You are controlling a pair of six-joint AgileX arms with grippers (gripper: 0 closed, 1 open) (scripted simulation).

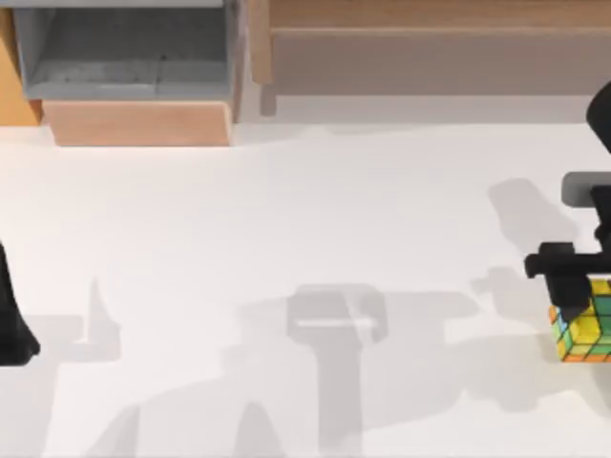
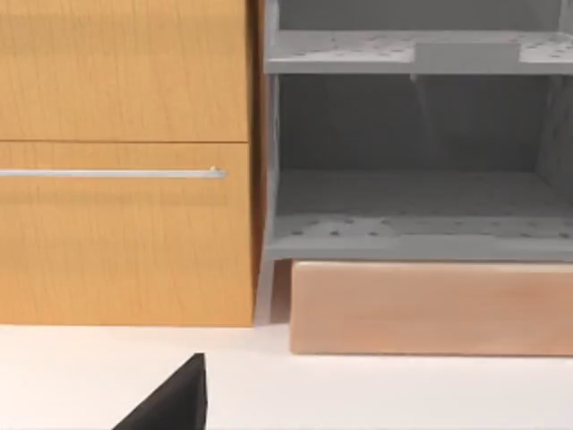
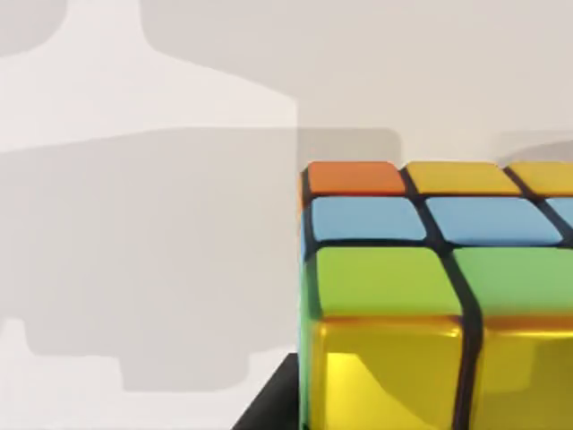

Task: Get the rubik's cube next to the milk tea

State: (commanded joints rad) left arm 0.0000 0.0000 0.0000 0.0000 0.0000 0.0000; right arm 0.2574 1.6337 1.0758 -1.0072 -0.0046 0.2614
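Observation:
The rubik's cube sits at the table's far right edge, showing yellow, green and orange squares with dark grid lines. My right gripper reaches in from the right and is down over the cube's top. In the right wrist view the cube is very close, and a dark finger lies against its side. The gripper looks shut on it. The milk tea is out of view. My left arm is parked at the table's left edge, and one dark fingertip shows in the left wrist view.
A grey open shelf unit stands on a wooden base at the back left, beside an orange wooden cabinet with a metal handle. A long wooden ledge runs along the back. The white tabletop carries only shadows.

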